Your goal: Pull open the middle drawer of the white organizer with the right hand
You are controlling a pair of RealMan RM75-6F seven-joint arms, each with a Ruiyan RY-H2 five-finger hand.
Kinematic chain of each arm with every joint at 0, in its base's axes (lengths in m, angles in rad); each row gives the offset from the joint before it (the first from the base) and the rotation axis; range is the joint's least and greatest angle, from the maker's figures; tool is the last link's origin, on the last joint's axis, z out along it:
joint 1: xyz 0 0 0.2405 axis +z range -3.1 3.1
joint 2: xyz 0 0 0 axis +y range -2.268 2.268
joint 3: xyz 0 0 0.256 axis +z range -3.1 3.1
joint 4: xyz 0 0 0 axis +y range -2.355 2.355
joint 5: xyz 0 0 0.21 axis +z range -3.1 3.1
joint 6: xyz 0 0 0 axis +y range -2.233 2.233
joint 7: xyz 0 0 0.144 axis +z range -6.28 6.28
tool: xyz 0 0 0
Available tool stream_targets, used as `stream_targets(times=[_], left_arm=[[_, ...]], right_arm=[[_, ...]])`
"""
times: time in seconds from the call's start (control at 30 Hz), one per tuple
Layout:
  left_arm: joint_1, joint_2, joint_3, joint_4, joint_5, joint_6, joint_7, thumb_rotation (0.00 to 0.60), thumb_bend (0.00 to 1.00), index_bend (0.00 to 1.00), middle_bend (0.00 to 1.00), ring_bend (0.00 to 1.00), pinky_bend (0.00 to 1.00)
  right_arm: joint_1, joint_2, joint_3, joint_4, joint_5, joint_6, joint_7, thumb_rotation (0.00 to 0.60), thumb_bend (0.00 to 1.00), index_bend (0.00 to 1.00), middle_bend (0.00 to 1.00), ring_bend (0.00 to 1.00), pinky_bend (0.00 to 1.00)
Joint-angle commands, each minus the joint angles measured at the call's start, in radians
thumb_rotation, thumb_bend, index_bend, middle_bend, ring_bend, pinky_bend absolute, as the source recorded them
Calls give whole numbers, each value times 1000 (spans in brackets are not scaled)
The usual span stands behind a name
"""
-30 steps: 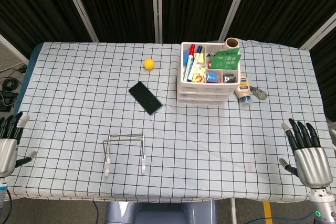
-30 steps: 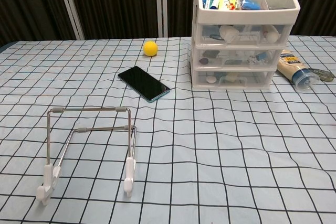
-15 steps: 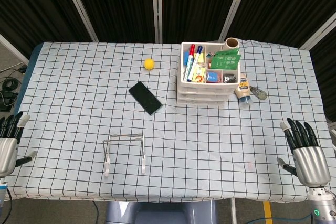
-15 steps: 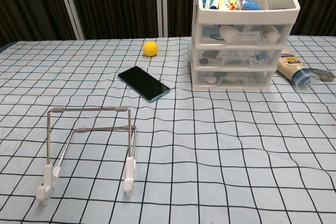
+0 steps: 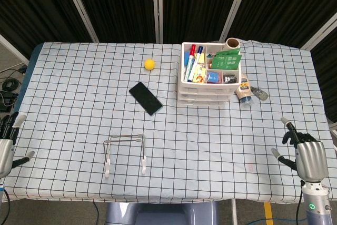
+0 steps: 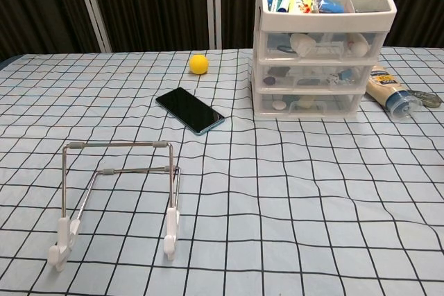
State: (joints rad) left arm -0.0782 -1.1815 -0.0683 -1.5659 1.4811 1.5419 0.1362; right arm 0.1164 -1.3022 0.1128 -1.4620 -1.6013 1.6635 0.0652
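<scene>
Your right hand (image 5: 308,156) hovers at the table's edge, fingers apart, holding nothing; left hand (image 5: 5,148) likewise. The white organizer (image 6: 320,53) has its middle drawer (image 6: 309,73) closed.

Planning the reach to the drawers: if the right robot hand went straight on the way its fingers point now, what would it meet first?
Likely nothing: the right robot hand points up along the table's right side, over bare checked cloth. The white organizer and the bottle lie well to its left. Depth is unclear.
</scene>
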Motion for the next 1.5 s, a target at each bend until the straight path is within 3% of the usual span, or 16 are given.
stream_targets(times=[0.03, 0.23, 0.57, 0.9, 1.27, 1.5], left_arm=[[1, 1, -1, 0, 1, 2, -2, 600, 0, 0, 0, 0, 0], [4, 5, -2, -3, 2, 9, -10, 600, 0, 0, 0, 0, 0], [12, 15, -4, -4, 13, 30, -37, 600, 0, 0, 0, 0, 0], [18, 22, -7, -2, 18, 43, -60, 600, 0, 0, 0, 0, 0], [14, 26, -10, 2, 11, 30, -75, 600, 0, 0, 0, 0, 0], [13, 29, -11, 5, 5, 22, -88, 600, 0, 0, 0, 0, 0]], right_arm=[[42, -5, 18, -69, 54, -97, 33, 600, 298, 214, 914, 913, 779], [108, 4, 51, -227, 172, -277, 179, 600, 492, 212, 974, 971, 825], [214, 35, 136, -393, 429, -606, 477, 600, 541, 147, 983, 980, 832], [282, 0, 227, -384, 607, -845, 744, 600, 540, 141, 983, 980, 832], [355, -97, 269, -271, 726, -962, 796, 600, 541, 141, 983, 980, 832], [394, -171, 281, -196, 780, -962, 765, 600, 541, 141, 983, 980, 832]])
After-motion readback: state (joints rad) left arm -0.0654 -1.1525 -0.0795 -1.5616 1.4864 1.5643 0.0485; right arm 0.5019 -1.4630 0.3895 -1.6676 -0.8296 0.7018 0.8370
